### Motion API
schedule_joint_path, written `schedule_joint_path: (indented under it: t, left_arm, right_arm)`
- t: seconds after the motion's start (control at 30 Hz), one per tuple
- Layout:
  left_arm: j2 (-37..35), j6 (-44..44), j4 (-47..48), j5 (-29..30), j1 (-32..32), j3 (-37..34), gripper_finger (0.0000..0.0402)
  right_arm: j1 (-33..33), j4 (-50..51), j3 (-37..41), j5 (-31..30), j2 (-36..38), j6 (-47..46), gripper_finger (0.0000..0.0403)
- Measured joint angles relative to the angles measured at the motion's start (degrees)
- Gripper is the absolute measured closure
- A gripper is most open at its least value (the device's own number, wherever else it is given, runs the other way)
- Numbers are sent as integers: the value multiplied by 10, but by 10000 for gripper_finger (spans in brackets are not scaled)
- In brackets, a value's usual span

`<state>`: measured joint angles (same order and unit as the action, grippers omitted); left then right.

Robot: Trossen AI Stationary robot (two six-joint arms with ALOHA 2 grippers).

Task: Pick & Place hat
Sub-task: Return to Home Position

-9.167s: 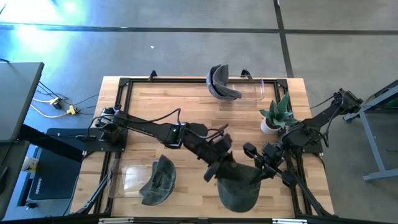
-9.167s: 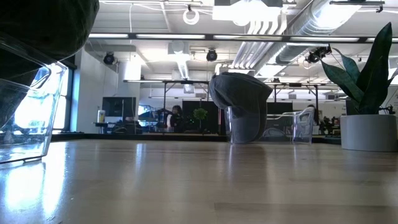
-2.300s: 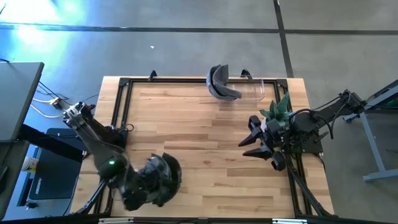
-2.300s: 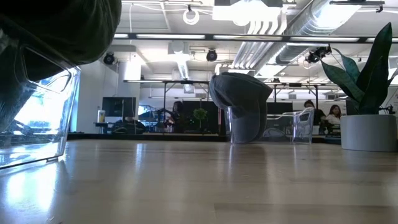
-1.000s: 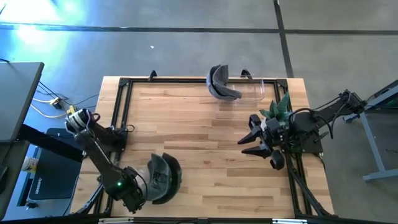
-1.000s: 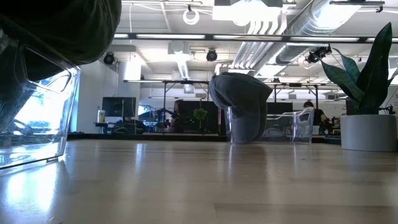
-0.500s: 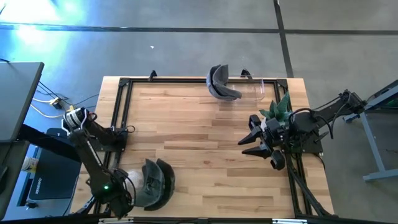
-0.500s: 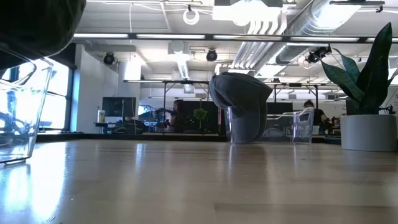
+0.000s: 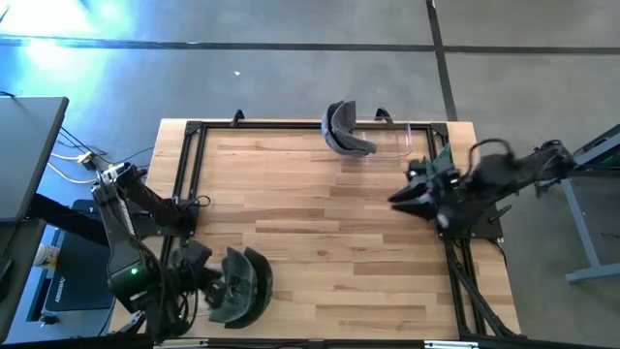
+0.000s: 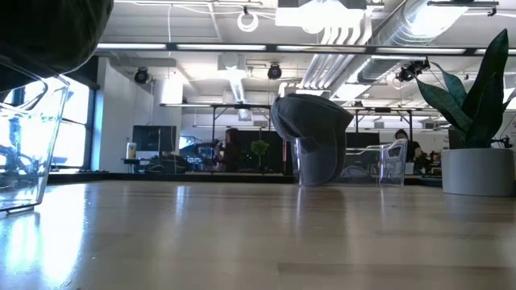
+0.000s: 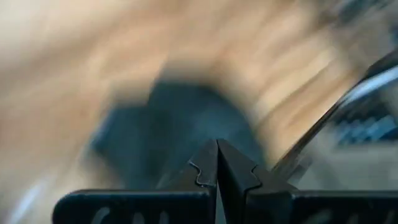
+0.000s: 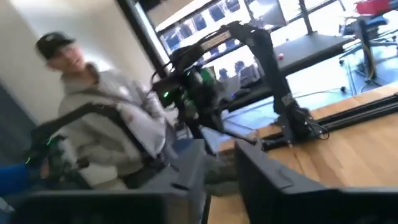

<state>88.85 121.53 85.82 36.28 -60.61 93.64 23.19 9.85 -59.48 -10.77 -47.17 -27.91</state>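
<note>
My left tool [image 11: 217, 155] was at the near left corner of the tabletop [image 9: 320, 223], its two fingers pressed together and holding nothing. Just beside it, on the side toward the middle of the tabletop, the black cap [image 9: 240, 283] lay inside the bottom transparent bin [image 10: 36, 137]. I could not tell if my fingertips touched the bin wall or only stood close to it. This was the relation that mattered. The cap lay directly in front of my tool, so I judged that the way home must go backward and upward, away from the bin, not across it. The left arm was much nearer to this cap than the right one.

At the far edge, the gray cap [image 9: 341, 128] sat in the top transparent bin [image 9: 397, 142], well apart from both arms. At the right side my right tool [image 12: 219, 162] was held above the tabletop edge, fingers apart and empty. Both caps seemed placed, so only the retreat was left to do.
</note>
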Motion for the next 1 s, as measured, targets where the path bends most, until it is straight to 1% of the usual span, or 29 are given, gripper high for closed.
schedule_joint_path:
  t: [0.03, 0.07, 0.1, 0.13, 0.17, 0.23, 0.3, 0.37, 0.4, 0.47, 0.57, 0.63, 0.73, 0.83, 0.93, 1.0]
  left_arm:
    - [0, -17, -5, 76, 5, 1, 401]
    - [-1, -32, -13, 136, 15, 1, 401]
    - [-1, -46, -22, 176, 31, 1, 401]
    - [-3, -59, -24, 202, 48, 1, 401]
    - [-5, -69, -23, 217, 66, 1, 401]
    - [-12, -100, -25, 234, 106, 1, 401]
    - [-20, -160, -43, 230, 150, 1, 401]
    - [-23, -250, -77, 193, 193, 1, 401]
    - [-25, -303, -96, 166, 214, 1, 401]
    - [-30, -409, -145, 119, 261, 1, 401]
    - [-33, -563, -221, 36, 327, 1, 401]
    - [-32, -656, -263, -23, 373, 1, 401]
    - [-33, -768, -331, -104, 442, -9, 401]
    - [-33, -858, -410, -175, 507, -39, 401]
    - [-60, -890, -418, -194, 554, -78, 401]
    - [-81, -906, -441, -209, 584, -109, 401]
  right_arm:
    - [-5, 27, -8, 9, 15, 7, 336]
    - [-9, 44, -11, 18, 32, 13, 358]
    - [-12, 53, -10, 32, 49, 20, 379]
    - [-15, 53, -2, 44, 65, 29, 390]
    - [-13, 50, 11, 49, 81, 38, 394]
    - [2, 24, 49, 41, 107, 24, 384]
    - [21, -3, 99, 7, 118, -16, 382]
    - [29, -45, 148, -9, 110, -31, 395]
    - [25, -77, 170, -3, 101, -31, 398]
    - [3, -145, 210, 27, 78, -30, 397]
    - [-64, -231, 250, 85, 53, -34, 398]
    - [-124, -247, 261, 128, 51, -32, 401]
    - [-212, -223, 267, 187, 70, -23, 398]
    - [-278, -187, 266, 233, 108, 3, 401]
    - [-306, -99, 266, 261, 152, 34, 399]
    - [-307, -37, 267, 258, 183, 43, 401]
